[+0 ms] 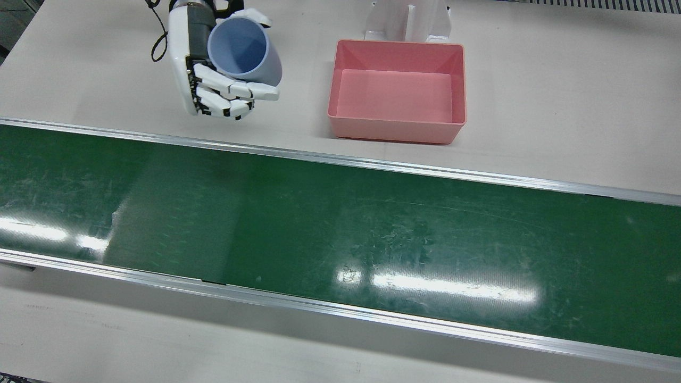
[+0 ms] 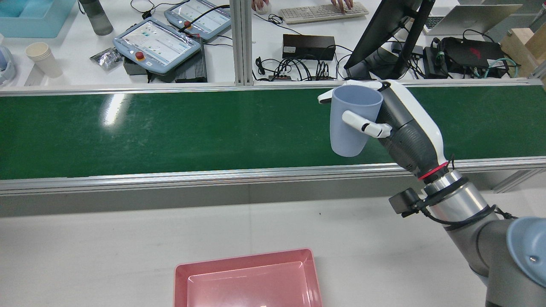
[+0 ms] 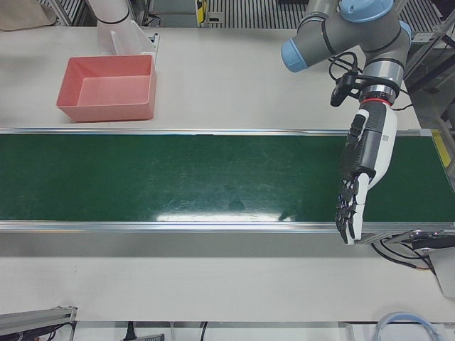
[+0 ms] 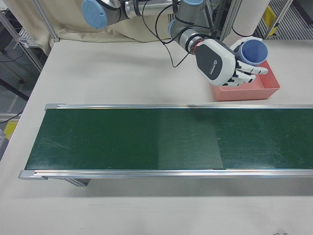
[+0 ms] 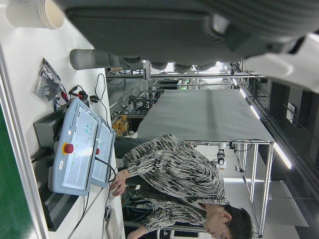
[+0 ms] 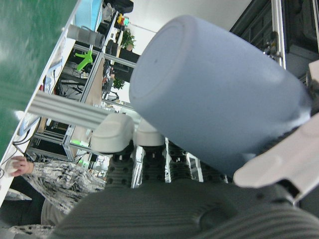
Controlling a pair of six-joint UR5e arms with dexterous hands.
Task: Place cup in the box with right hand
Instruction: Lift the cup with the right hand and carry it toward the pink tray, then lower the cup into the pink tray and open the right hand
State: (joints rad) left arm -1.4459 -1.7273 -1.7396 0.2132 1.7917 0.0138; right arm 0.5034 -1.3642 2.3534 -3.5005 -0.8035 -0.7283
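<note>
My right hand (image 1: 205, 66) is shut on a pale blue cup (image 1: 245, 50), held in the air with its mouth up. In the front view it hangs over the white table left of the pink box (image 1: 396, 127), apart from it. The rear view shows the cup (image 2: 352, 119) in the hand (image 2: 405, 128), with the box (image 2: 243, 259) lower and to the left. The box holds nothing. The right hand view is filled by the cup's side (image 6: 214, 109). My left hand (image 3: 359, 185) hangs open over the belt, fingers pointing nearly level, far from the box (image 3: 106, 111).
A green conveyor belt (image 1: 340, 229) with metal rails runs across the table in front of the box. A white arm pedestal (image 1: 407, 21) stands right behind the box. Beyond the belt are teach pendants (image 2: 158, 42), cables, a monitor and a seated person (image 5: 174, 174).
</note>
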